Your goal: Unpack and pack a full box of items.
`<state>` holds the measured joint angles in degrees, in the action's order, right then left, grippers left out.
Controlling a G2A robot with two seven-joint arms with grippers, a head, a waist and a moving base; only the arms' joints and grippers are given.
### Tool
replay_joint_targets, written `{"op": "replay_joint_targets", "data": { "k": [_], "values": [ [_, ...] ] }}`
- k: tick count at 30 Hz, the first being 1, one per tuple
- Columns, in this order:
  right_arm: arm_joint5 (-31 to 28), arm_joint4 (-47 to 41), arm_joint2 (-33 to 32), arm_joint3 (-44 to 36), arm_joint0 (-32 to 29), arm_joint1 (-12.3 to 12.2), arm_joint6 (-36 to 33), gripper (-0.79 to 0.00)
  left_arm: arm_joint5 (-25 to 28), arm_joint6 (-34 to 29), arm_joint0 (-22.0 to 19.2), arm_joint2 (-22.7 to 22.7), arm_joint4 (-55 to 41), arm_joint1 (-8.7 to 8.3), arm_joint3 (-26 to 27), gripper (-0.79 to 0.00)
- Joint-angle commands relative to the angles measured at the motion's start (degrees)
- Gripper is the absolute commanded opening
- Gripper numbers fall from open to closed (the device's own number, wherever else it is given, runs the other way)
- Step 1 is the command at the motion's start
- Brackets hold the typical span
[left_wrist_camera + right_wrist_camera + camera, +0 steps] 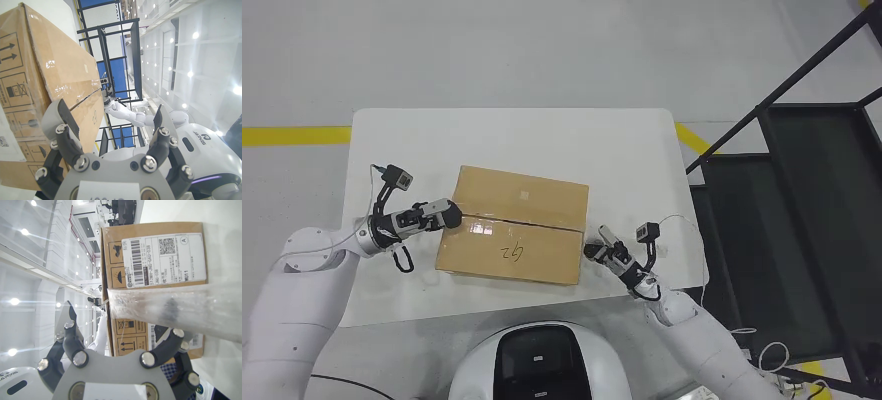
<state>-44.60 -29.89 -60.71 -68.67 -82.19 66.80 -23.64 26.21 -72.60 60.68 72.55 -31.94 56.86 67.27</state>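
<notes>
On the white desk (642, 140), the closed cardboard box (517, 215) sits near the middle. The left hand (450, 215) is at its left end, fingers wide apart and holding nothing. The right hand (598, 250) is at the right end, also spread, with a loose strip of clear tape (151, 306) across one finger.

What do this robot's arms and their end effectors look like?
Glossy white arms. The left end effector and right end effector match: grey plate, silver screws, black linkages, two dark-padded fingers, a small black camera cabled on each wrist.
</notes>
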Motion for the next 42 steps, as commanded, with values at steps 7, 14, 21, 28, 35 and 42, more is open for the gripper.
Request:
{"op": "replay_joint_targets", "data": {
  "k": [7, 14, 21, 28, 35, 42],
  "values": [
    [-12.78, 5.89, -1.18, -0.09, 0.14, 0.53, 1.59, 0.000, 0.00, 0.00, 0.00, 0.00, 0.00, 0.00, 0.00, 0.000],
    [-13.40, 10.70, -3.75, -5.16, -1.20, 0.61, 2.47, 0.000, 0.00, 0.00, 0.00, 0.00, 0.00, 0.00, 0.00, 0.000],
    [-13.40, 13.97, -5.98, -8.30, -2.31, 1.03, 3.08, 0.000, -0.85, 2.27, 1.01, 0.06, 1.07, -0.03, 1.85, 0.000],
    [-13.40, 17.16, -5.73, -8.22, -0.98, 1.40, 0.90, 0.000, -1.21, 3.03, 2.48, 1.23, 1.84, -0.38, 3.94, 0.000],
    [-12.16, 18.69, -3.74, -7.30, 2.45, 1.46, -4.04, 0.000, -1.37, 2.96, 3.47, 2.37, 1.65, -0.67, 4.93, 0.000],
    [-8.76, 21.03, -3.02, -7.79, 5.67, 1.27, -8.00, 0.000, -1.27, 2.92, 4.02, 3.00, 1.33, -0.81, 5.12, 0.000]
  ]
}}
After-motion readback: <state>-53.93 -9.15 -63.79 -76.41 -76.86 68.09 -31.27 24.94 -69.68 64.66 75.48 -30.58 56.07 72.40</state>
